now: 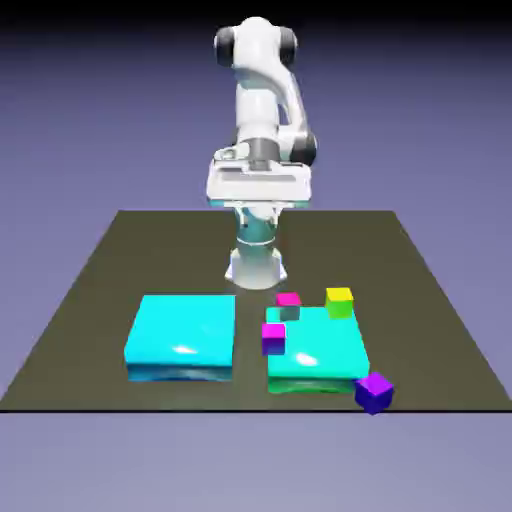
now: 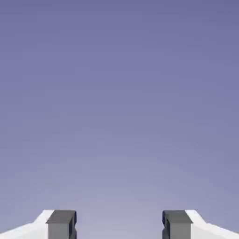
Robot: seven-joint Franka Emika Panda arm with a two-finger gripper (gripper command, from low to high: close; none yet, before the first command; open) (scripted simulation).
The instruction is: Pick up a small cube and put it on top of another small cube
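A small glossy violet-blue cube (image 1: 374, 391) sits on the dark table near its front edge, just off the front right corner of the right cyan slab (image 1: 318, 352). My gripper (image 1: 258, 188) hangs high above the back of the table, far from the cube. In the hand view the gripper (image 2: 119, 225) is open. Its two grey fingertips (image 2: 61, 224) stand wide apart with only the blue-violet backdrop between them. No cube shows in the hand view.
A second cyan slab (image 1: 182, 337) lies at the exterior view's left. One magenta cube (image 1: 288, 303) and a yellow-green cube (image 1: 339, 301) stand at the right slab's back edge. Another magenta cube (image 1: 273, 338) is at its left side.
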